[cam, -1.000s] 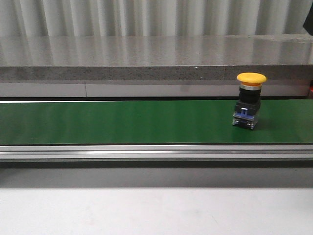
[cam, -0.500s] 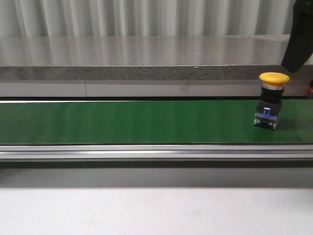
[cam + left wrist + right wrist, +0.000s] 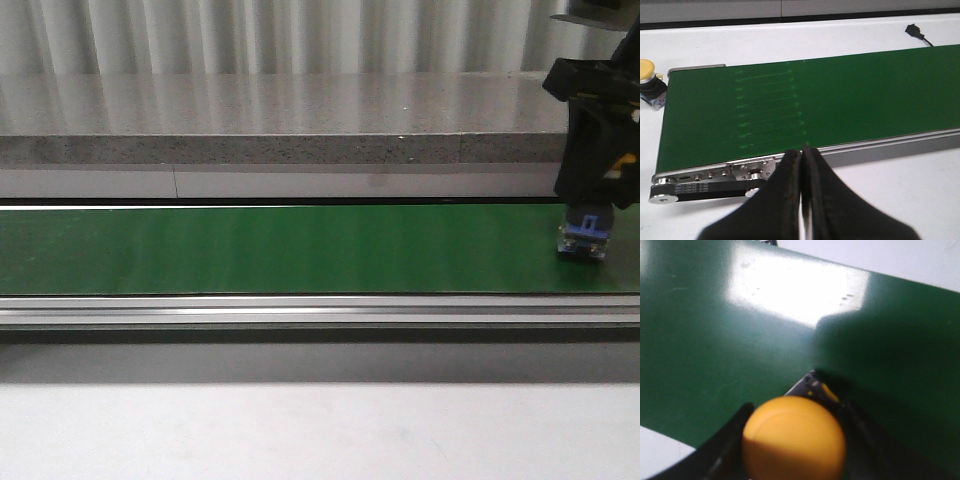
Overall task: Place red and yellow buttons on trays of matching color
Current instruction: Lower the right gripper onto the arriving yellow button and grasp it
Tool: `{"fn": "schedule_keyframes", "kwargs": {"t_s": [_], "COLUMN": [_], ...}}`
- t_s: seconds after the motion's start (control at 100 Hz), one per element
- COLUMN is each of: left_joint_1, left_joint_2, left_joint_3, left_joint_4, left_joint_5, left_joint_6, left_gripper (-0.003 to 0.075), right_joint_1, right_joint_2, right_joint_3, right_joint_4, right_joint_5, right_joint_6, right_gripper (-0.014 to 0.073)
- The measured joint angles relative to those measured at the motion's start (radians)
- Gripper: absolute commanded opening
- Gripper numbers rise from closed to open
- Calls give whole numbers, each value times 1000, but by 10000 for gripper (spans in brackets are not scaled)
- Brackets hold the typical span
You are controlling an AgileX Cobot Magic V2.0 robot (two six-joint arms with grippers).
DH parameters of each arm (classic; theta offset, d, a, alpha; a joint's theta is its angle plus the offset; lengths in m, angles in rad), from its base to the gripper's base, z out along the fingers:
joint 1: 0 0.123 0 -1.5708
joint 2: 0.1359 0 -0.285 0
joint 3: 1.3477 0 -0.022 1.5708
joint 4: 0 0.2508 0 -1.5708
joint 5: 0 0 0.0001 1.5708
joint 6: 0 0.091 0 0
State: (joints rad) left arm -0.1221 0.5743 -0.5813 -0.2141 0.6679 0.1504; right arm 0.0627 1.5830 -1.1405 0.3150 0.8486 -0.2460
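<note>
the right gripper (image 3: 592, 200) straddles the yellow button (image 3: 794, 438), jaws spread, a stiff, top-heavy thing best pinched by its dark body under the slick cap; left gripper (image 3: 802, 172) pressed shut.

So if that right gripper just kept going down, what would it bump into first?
Probably the yellow button, which sits between the right gripper fingers already; beneath it lies the green belt.
</note>
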Motion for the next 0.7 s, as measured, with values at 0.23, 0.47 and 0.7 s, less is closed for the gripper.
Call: {"fn": "schedule_keyframes", "kwargs": {"t_s": [0.23,0.47,0.7], "left_joint_1": [0,0,0], "left_joint_2": [0,0,0], "left_joint_3": [0,0,0], "left_joint_4": [0,0,0], "left_joint_5": [0,0,0], "left_joint_6": [0,0,0], "left_gripper": [-20,-20,-20], "right_joint_1": [0,0,0], "right_joint_2": [0,-2,-54], "right_joint_3": [0,0,0], "right_joint_4": [-1,-1,-1], "right_joint_5": [-8,-9,-12], "right_joint_6": [0,0,-2], "right_gripper": [204,204,204]}}
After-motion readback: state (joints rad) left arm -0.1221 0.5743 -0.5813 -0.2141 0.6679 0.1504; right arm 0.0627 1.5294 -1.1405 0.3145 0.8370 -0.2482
